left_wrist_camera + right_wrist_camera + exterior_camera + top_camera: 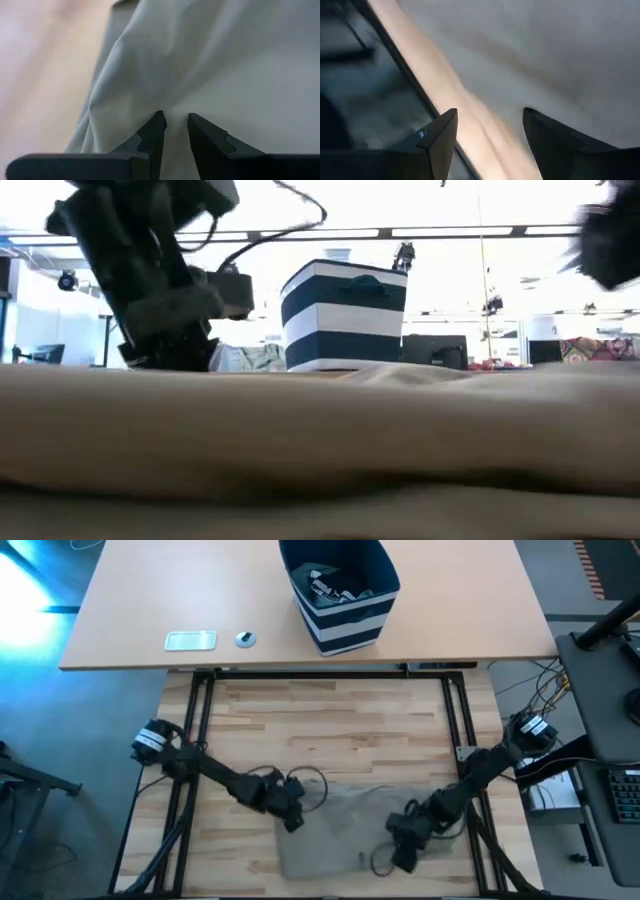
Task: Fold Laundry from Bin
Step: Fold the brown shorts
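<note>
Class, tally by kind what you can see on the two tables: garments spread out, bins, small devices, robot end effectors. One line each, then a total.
Spread garments: 1, beige cloth
Bins: 1, striped bin
Small devices: 2, white device, round item
End effectors: 2, left, right
Total: 6

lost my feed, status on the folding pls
Left pincer nearly shut, pinching beige garment. Right pincer open at its right edge. Bin at back, still loaded. Nothing in the way.

Garment (345, 825) on table (330, 720); bin (340, 590) behind (farther desk)
</note>
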Robot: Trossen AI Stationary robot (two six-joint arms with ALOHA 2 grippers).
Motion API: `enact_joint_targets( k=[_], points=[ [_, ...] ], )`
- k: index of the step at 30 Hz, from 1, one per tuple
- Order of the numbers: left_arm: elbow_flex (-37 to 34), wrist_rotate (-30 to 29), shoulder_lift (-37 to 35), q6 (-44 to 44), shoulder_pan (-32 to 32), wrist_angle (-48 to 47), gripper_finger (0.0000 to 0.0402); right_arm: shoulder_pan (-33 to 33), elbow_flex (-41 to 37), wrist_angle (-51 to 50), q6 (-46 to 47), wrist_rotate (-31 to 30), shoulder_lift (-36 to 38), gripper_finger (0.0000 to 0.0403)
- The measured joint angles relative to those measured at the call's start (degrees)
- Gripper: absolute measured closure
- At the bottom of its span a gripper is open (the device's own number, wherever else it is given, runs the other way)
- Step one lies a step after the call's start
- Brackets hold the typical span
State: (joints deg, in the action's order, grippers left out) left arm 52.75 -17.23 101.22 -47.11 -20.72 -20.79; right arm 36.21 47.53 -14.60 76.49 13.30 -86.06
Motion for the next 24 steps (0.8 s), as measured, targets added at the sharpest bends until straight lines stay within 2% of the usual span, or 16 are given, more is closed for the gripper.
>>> enact_joint_targets(
  k=[3, 6, 10, 13, 16, 19, 21, 24],
  points=[
    [-0.37, -1.9, -6.77, 4.69, 4.56, -10.0, 0.0325, -4.38, 0.05, -5.36, -3.42, -5.34, 2.34, 0.0183],
    [-0.1, -5.73, -17.12, 7.24, 8.14, -18.43, 0.0325, -6.56, 2.0, -16.94, -8.29, -8.33, 7.45, 0.0183],
    [-0.16, -6.15, -29.73, 6.27, 8.25, -20.13, 0.0325, -3.16, 6.16, -37.92, -8.93, -13.14, 13.46, 0.0183],
    [-0.06, -3.83, -34.79, 1.03, 5.45, -17.9, 0.0325, 2.56, 7.61, -45.17, 1.01, -12.75, 16.36, 0.0183],
    [-0.17, -2.99, -34.57, -1.76, -0.18, -14.18, 0.0325, 9.47, 6.29, -42.45, 15.16, -11.72, 17.59, 0.0183],
    [-0.56, -2.95, -30.36, -1.81, -5.71, -7.33, 0.0325, 15.05, 3.26, -38.34, 27.97, -11.61, 16.73, 0.0184],
    [-1.0, -1.77, -26.15, -1.96, -7.81, -3.63, 0.0325, 17.06, 0.86, -34.22, 32.63, -11.75, 15.81, 0.0184],
    [-1.67, 6.73, -19.13, -3.04, -8.22, -1.02, 0.0325, 17.95, -1.75, -28.22, 33.12, -11.96, 13.42, 0.0184]
  ],
)
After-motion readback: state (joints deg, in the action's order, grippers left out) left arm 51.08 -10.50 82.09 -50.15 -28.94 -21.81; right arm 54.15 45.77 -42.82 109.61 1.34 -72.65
